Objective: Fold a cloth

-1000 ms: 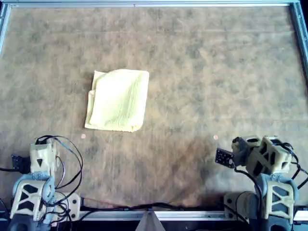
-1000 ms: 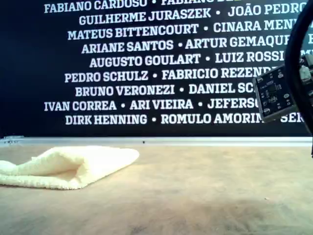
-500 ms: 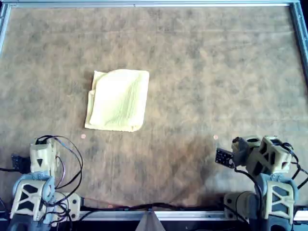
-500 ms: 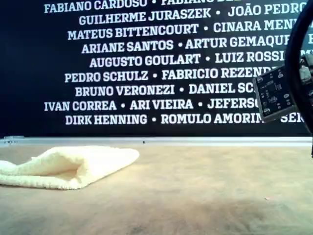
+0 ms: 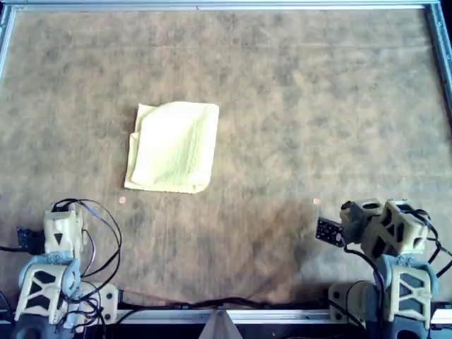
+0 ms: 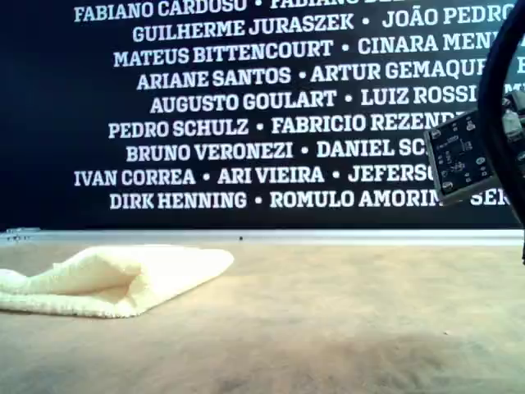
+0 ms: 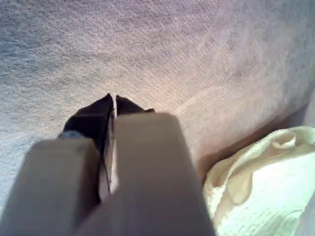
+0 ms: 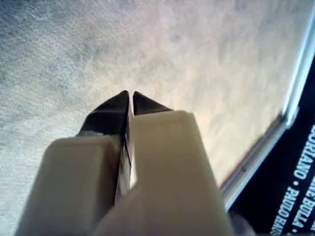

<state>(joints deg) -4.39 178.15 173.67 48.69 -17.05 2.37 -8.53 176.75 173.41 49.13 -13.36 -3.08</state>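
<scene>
The pale yellow cloth lies folded over on the brown table, left of centre in the overhead view. It also shows at the exterior view's left, with a rounded fold. My first gripper is shut and empty above bare table, apart from the cloth beside it. Its arm rests at the overhead view's lower left. My second gripper is shut and empty, far from the cloth. Its arm rests at the lower right.
A metal rail frames the table; it shows in the second wrist view too. A black banner with white names stands behind the far edge. Two small pink dots mark the table.
</scene>
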